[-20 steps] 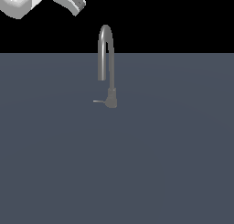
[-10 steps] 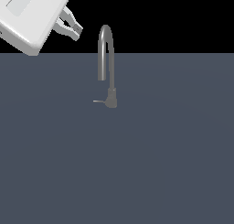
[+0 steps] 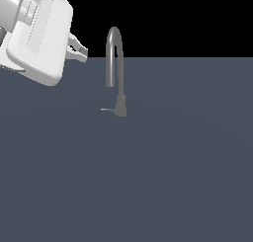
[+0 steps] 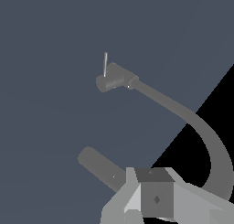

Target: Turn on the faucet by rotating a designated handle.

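On tabletop (image 3: 188, 186), centre: 1 faucet (image 3: 114, 48), rigid metal, fixed. Handle (image 3: 106, 109) at its base, pointing 9 o'clock; thin, stiff, likely slippery; push near tip. Hand (image 3: 81, 52) at 10 o'clock, well apart, empty; opening cannot be told.

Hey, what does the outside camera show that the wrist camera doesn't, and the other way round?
Only the exterior view shows the big white arm body and the faucet standing upright, with the claw high on that view's left, clear of it. Only the wrist view looks past a claw finger close up. Both show the faucet, its thin handle and the grey surface.
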`<state>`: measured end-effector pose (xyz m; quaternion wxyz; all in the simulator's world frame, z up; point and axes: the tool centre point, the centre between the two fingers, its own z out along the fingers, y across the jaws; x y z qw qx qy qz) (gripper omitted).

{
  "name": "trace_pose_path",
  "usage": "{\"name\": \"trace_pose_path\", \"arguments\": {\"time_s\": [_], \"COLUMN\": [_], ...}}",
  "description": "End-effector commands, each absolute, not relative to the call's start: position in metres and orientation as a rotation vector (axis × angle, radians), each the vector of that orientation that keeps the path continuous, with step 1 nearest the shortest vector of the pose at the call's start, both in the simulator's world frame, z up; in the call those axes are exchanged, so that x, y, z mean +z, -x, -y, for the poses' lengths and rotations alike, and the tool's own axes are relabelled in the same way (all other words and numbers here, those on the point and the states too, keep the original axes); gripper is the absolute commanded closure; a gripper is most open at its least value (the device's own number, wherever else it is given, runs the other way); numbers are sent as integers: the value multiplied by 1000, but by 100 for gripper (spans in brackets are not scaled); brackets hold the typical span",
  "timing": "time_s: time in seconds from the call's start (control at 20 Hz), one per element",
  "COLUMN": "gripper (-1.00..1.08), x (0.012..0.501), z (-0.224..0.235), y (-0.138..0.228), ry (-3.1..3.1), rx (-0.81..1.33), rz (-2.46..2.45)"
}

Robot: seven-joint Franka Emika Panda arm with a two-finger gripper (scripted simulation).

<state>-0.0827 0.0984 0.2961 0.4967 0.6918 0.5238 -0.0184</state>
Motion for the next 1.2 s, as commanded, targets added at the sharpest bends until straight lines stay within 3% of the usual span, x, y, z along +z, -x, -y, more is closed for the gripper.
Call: {"name": "trace_pose_path", "arguments": {"time_s": [0.0,1.15], "gripper": [108,108], "x": [287,206], "z": [-101,-109], "y": [79,44], "ry": [-1616,-1079], "rx": [-44,-45], "rz": [-1294,-1466]}}
